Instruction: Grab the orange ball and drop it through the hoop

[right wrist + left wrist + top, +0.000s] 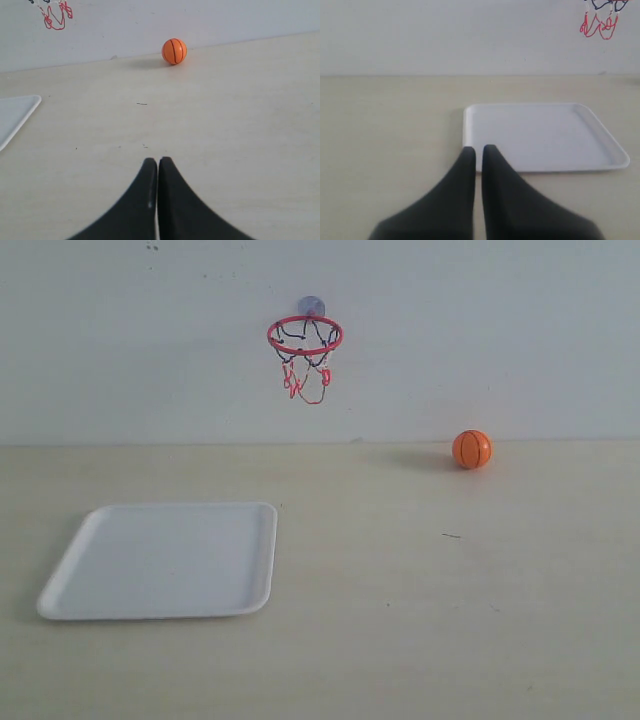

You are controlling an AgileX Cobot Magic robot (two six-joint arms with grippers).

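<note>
**Orange ball at rest, both robot hands empty**

A small orange ball with black seams (472, 449) sits on the pale wooden worktop (450, 620), below the toy hoop (305, 351) and off to its right in the exterior view, at the foot of the wall. The hoop, a red ring with a black-and-red string net, hangs on that plain white wall (120, 340) from a grey suction cup. A flat white rectangular tray (160, 562) lies below the hoop and to its left.

The left hand (478, 148) and the right hand (158, 160) each have their black fingers pressed together and hold nothing. The right one points towards the ball, well apart from it.

Likely risks: fingers that touch the round ball off centre could send it rolling along the wall. The ring looks about twice as wide as the ball, but an off-centre release could bounce it off the rim.
</note>
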